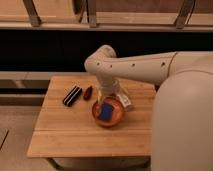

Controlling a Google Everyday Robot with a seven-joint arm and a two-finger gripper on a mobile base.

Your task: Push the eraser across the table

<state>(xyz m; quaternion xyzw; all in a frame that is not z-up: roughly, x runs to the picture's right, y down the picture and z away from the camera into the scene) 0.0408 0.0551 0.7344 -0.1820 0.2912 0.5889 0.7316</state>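
Note:
The eraser (72, 95), a small black block with a pale stripe, lies on the far left part of the light wooden table (65, 130). My white arm reaches in from the right and bends down over the table's middle. The gripper (111, 96) hangs at the arm's end just above a round orange-brown dish (118, 116), to the right of the eraser and apart from it. A blue square piece (106, 111) lies in the dish.
A small reddish-brown oval object (88, 92) lies between the eraser and the gripper. A white tag or label (125, 101) sits at the dish's right. A dark shelf and metal rail run behind the table. My robot body fills the right side.

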